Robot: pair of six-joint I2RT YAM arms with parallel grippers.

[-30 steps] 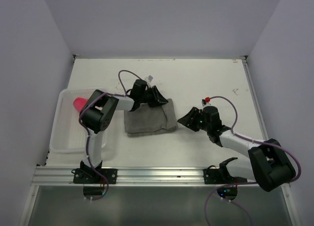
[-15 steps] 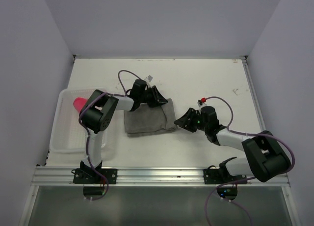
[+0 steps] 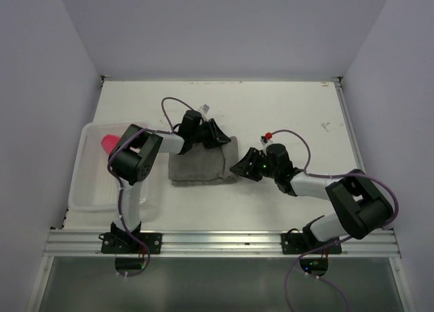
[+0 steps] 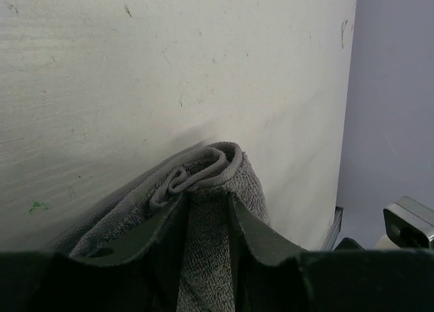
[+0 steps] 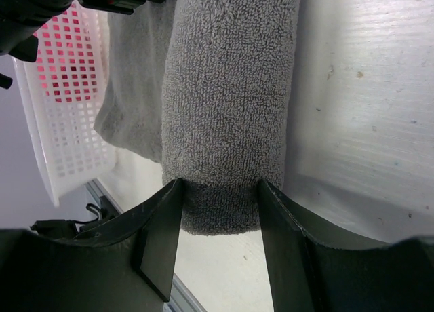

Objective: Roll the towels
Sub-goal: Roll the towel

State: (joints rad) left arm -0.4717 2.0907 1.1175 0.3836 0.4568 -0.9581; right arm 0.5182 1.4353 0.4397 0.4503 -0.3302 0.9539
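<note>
at the grey towel point(image 5: 230, 88), right gripper point(image 5: 218, 183) straddles it.

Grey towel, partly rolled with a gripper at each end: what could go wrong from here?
1. The right gripper straddles the roll's end with its jaws apart; a push from there could skew or flatten the grey towel.
2. The left gripper pinches only the spiral end; a pull may unwind it.

We see open surface point(image 3: 291, 108) beyond and to the right of the grey towel point(image 3: 200, 166). On its left the white basket point(image 3: 88, 190) blocks the way. The left claw point(image 3: 224, 138) crowds its far right corner, and the right claw point(image 3: 237, 168) straddles its near right end.
</note>
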